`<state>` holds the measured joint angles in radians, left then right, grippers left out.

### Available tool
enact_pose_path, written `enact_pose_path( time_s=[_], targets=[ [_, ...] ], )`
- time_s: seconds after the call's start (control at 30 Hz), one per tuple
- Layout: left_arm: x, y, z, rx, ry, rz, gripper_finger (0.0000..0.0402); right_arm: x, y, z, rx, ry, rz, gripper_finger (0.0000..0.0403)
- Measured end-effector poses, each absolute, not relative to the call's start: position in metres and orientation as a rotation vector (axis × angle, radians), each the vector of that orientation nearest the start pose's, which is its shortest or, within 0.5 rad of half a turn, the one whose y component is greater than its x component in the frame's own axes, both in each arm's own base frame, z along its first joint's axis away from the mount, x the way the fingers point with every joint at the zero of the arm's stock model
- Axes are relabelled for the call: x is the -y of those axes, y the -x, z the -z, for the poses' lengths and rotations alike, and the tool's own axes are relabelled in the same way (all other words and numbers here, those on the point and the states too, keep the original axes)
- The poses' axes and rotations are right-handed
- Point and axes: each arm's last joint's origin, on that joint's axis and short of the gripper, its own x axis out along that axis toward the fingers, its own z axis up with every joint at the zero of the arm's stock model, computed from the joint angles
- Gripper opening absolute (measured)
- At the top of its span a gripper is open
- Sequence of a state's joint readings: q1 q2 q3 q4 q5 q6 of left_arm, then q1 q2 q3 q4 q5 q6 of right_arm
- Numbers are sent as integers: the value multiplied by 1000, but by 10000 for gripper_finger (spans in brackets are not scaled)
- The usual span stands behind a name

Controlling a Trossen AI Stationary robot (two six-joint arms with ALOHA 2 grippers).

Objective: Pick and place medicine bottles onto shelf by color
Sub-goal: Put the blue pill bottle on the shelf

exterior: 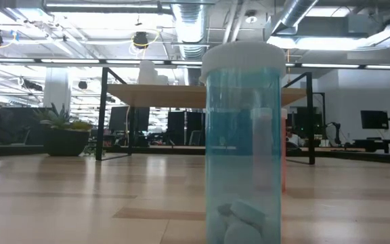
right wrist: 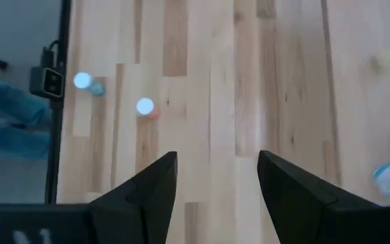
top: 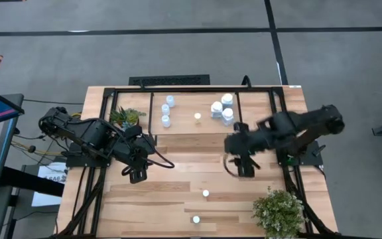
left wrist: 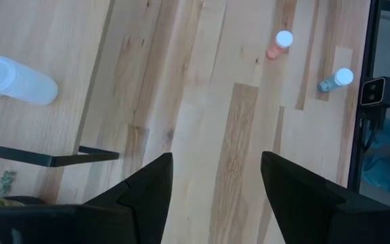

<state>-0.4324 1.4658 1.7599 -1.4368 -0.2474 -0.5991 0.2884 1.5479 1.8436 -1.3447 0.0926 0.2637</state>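
Observation:
The shelf [top: 184,99] stands at the table's far side. It carries small white-capped medicine bottles [top: 166,109] at its left, one yellowish bottle [top: 197,117] in the middle and bigger white ones [top: 222,108] at its right. Two bottles stand upright on the table near its front edge: an orange one [top: 205,193] [left wrist: 279,44] [right wrist: 146,107] and a blue one [top: 195,219] [exterior: 242,142] [left wrist: 337,79] [right wrist: 87,83]. My left gripper [top: 138,174] [left wrist: 215,196] hangs open above the table's left middle. My right gripper [top: 244,169] [right wrist: 217,196] hangs open above the right middle. Nothing is between either gripper's fingers.
A small green plant [top: 126,117] sits by the shelf's left end, and a bushier one [top: 278,211] stands at the near right corner. The shelf's black wire legs [left wrist: 46,157] run along the board. Bare planks lie between the two grippers and the near bottles.

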Motion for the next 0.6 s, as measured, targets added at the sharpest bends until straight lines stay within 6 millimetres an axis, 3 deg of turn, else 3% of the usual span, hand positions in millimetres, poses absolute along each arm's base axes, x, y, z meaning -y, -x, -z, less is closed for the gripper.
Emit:
enact_pose_path(
  time_s=[0.33,0.6],
  targets=[
    [98,-230,-408,-1068,154,-151,210,-136,-223,-356,-998,-140,93,225],
    [112,-234,-405,-1030,210,-129,210,-167,-221,-310,-1011,-137,43,225]
  ],
)
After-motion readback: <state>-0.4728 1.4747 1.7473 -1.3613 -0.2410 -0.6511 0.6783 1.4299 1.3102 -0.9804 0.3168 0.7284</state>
